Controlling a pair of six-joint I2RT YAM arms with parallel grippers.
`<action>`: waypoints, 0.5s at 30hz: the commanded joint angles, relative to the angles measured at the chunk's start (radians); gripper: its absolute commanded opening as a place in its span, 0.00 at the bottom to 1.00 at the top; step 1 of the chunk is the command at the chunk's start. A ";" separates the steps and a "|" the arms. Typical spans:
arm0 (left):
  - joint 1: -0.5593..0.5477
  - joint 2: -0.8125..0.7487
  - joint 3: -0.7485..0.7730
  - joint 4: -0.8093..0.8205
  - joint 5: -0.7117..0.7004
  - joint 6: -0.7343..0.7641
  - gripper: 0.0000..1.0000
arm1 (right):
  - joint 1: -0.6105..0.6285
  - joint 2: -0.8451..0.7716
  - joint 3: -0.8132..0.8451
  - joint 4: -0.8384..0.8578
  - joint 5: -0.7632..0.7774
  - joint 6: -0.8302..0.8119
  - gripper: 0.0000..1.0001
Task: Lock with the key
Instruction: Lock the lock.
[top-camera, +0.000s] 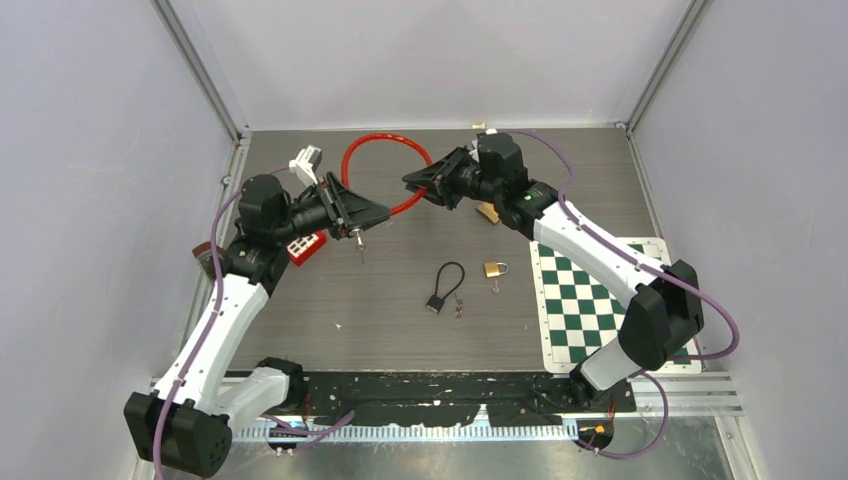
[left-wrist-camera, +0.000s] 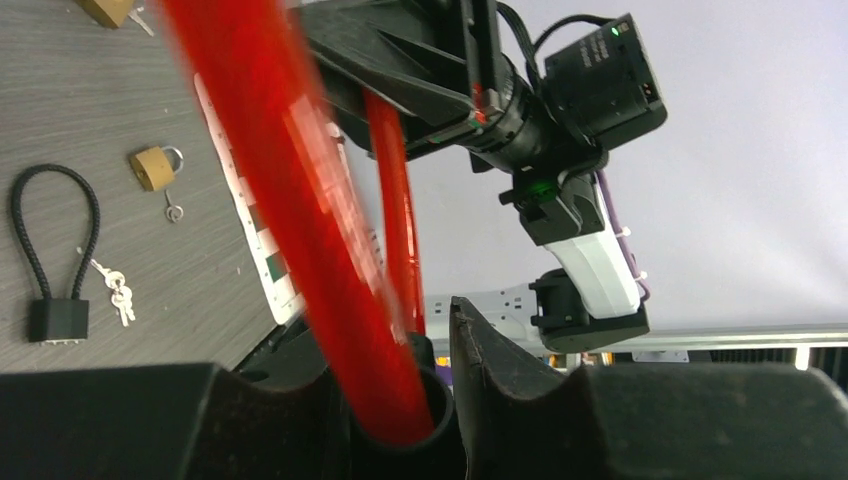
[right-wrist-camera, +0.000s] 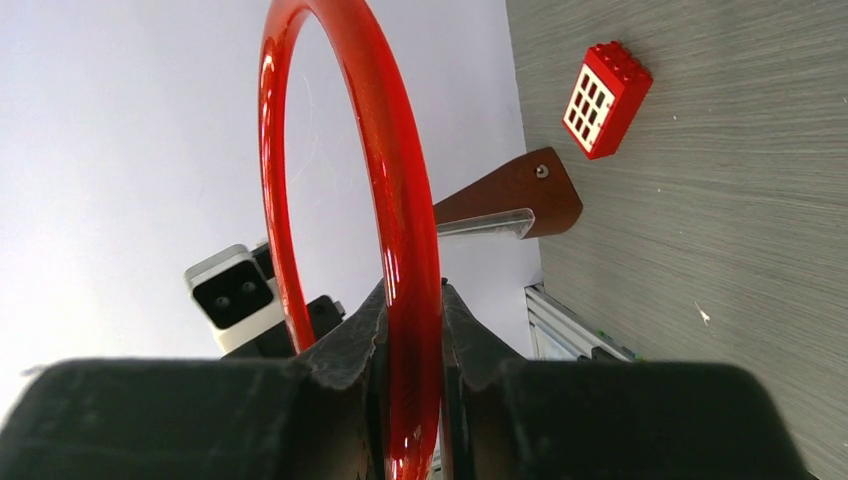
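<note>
Red glossy cable loop arches in the air between my two claws, above the far half of the grey wood-grain table. My left claw is narrowed on one end of it. In my left wrist view the cable runs down into a black collar that sits between my fingers, which flank it closely. A small metal piece hangs just under that claw, too small for me to tell what it is.

My right claw is clamped on the other side of the loop, and in my right wrist view both pads press straight against the red cable.

On the table, well apart from both claws, a black cable padlock lies flat with small silver keys just beside it. To its right lies a brass padlock with one small key near it. A green-and-white chequered mat lies at the right, partly under my right arm. A red plastic building brick rests below my left wrist.
</note>
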 joint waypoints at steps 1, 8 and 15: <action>-0.005 0.007 0.030 0.094 0.078 -0.039 0.32 | 0.039 0.039 0.031 0.077 -0.027 0.034 0.05; -0.012 0.026 0.002 0.231 0.162 -0.154 0.37 | 0.062 0.099 0.030 0.152 -0.008 0.064 0.05; -0.014 0.038 0.006 0.157 0.134 -0.080 0.42 | 0.084 0.068 0.045 0.186 0.025 0.031 0.05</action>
